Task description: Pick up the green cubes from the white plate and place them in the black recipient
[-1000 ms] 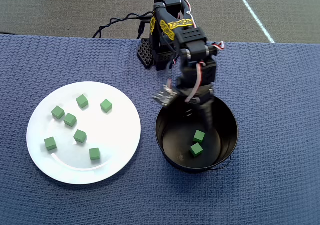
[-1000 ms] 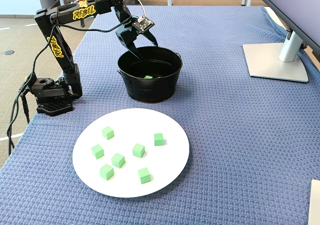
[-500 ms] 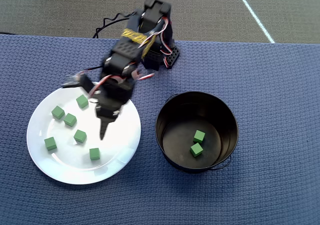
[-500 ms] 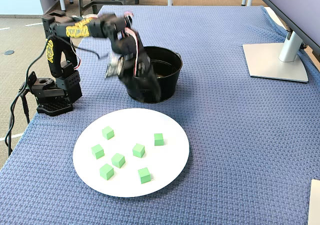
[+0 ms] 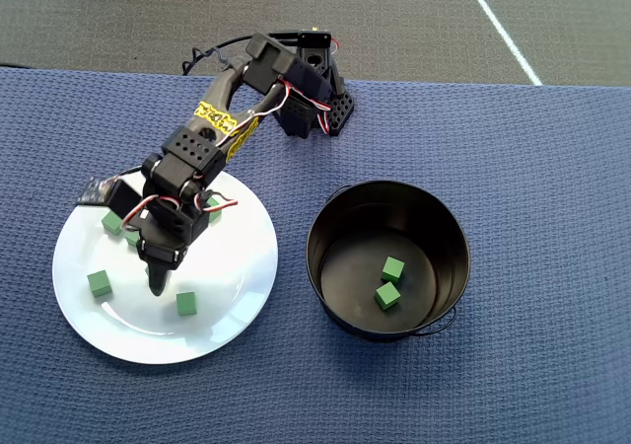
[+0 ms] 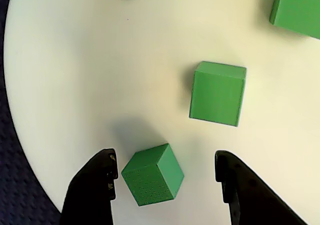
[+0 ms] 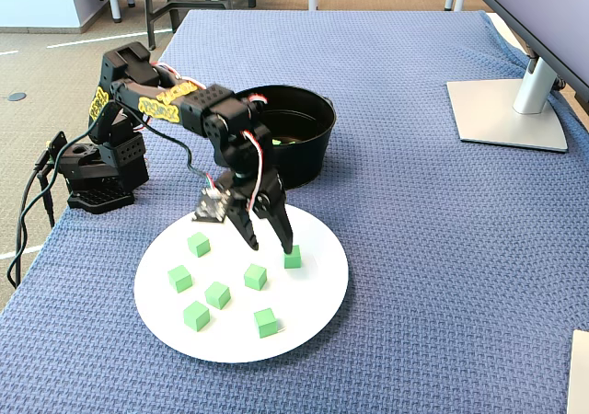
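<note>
Since a second ago the arm has swung away from the black recipient and come down over the white plate. The claw [image 6: 165, 177] now hangs low over the plate with its jaws spread wide and nothing gripped. In the wrist view one green cube [image 6: 152, 175] sits between the two fingertips, closer to the left finger than the right and turned at an angle to them, so its corners rather than its flat faces point at the fingers. Judging from that, the next move needs only a short drop and a squeeze, and the skewed cube may twist as the jaws meet it. A second cube [image 6: 218, 92] lies ahead of the claw and a little to the right in that view, clear of the fingers; parts of two more show at the top edge.

In the fixed view the claw [image 7: 270, 237] points down with that cube [image 7: 292, 257] right beside the near fingertip, and six other cubes are spread over the plate. In the overhead view the arm hides part of the plate [image 5: 246, 266]. The black recipient [image 5: 325, 217] stands well apart to the claw's right in that view and holds two cubes [image 5: 390, 280] on its floor.
</note>
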You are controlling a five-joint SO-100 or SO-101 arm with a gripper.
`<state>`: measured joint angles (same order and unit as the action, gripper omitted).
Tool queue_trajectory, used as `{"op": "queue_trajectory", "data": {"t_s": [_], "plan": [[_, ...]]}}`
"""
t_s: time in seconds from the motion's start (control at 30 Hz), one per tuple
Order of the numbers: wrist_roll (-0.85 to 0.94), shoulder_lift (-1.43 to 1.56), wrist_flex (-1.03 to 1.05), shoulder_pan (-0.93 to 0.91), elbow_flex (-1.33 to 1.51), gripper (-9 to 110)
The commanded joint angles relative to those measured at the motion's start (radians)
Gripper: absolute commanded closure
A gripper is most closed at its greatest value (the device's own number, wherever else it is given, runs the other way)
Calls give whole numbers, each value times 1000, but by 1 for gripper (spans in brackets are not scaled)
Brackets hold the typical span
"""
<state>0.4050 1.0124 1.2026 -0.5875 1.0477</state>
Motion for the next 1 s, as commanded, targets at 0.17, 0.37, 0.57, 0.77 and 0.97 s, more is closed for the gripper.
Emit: {"op": "queue_trajectory", "data": {"t_s": [0.17,0.37,0.57,0.77,0.97], "plan": [[199,-92,-75,61,-107,81],[239,-124,-109,95,-133,82],[229,-130,-118,123,-133,87],[233,-138,-115,130,-121,91],[170,-91,-124,117,-104,102]]}}
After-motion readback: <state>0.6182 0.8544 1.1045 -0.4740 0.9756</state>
